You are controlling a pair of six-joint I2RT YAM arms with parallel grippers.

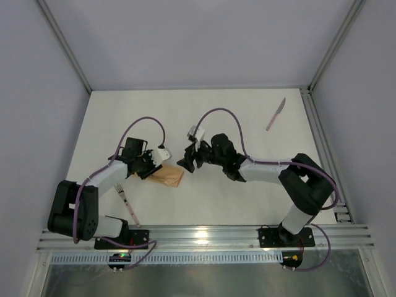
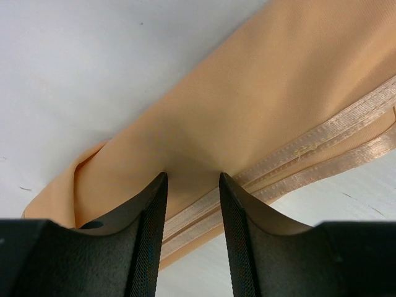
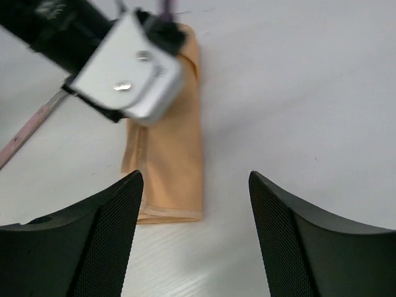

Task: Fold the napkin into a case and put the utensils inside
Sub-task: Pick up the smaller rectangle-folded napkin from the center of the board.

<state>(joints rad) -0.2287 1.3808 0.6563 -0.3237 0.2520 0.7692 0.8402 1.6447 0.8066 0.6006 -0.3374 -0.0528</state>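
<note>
You are ending the folding step, in my judgement: the peach-orange cloth napkin [image 1: 170,177] is lying as a narrow flat case on the white desk [image 1: 247,124]. Your left tool [image 2: 192,176] is standing half spread on its hemmed edge; whether it is pinching a layer, I cannot tell. Your right tool [image 3: 195,176] is hanging wide spread and empty, near the case. The slim pale pink fork [image 1: 127,199] and the pinkish-grey knife [image 1: 276,114] are lying outside, but the next move is your right tool reaching for the napkin.
</note>
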